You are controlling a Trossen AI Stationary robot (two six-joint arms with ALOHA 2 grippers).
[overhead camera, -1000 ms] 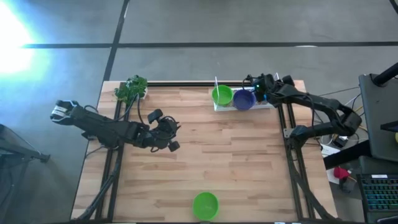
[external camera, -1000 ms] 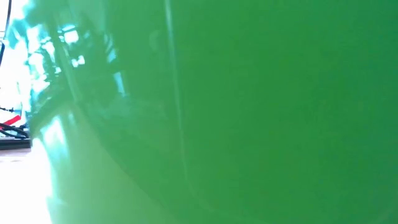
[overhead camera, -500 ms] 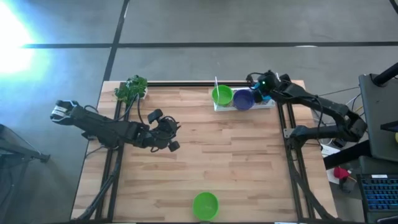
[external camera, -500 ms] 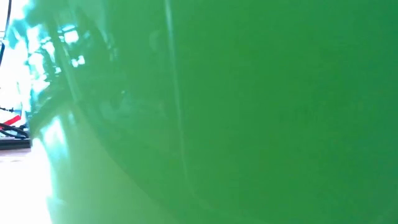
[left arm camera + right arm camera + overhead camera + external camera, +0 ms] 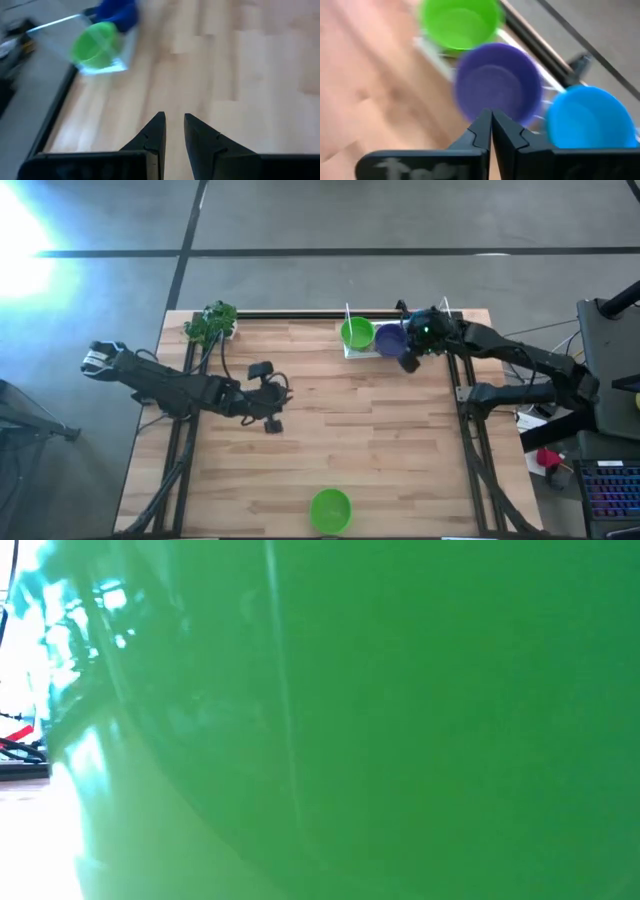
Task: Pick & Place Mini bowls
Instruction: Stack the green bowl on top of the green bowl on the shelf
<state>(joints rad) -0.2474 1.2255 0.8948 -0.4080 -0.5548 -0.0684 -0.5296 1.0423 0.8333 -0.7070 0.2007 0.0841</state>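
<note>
Purple bowl (image 5: 497, 82) just beyond shut right end effector (image 5: 491, 119); untouched

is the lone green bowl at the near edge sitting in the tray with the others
No, the lone green bowl sits alone on the bare wood, far from the tray at the far edge.

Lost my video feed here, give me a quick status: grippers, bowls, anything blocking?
Right gripper shut, empty, at purple plastic mini bowl by far edge. Left gripper slightly open, empty, mid-table. Lone green plastic mini bowl at near edge blocks low view.
</note>
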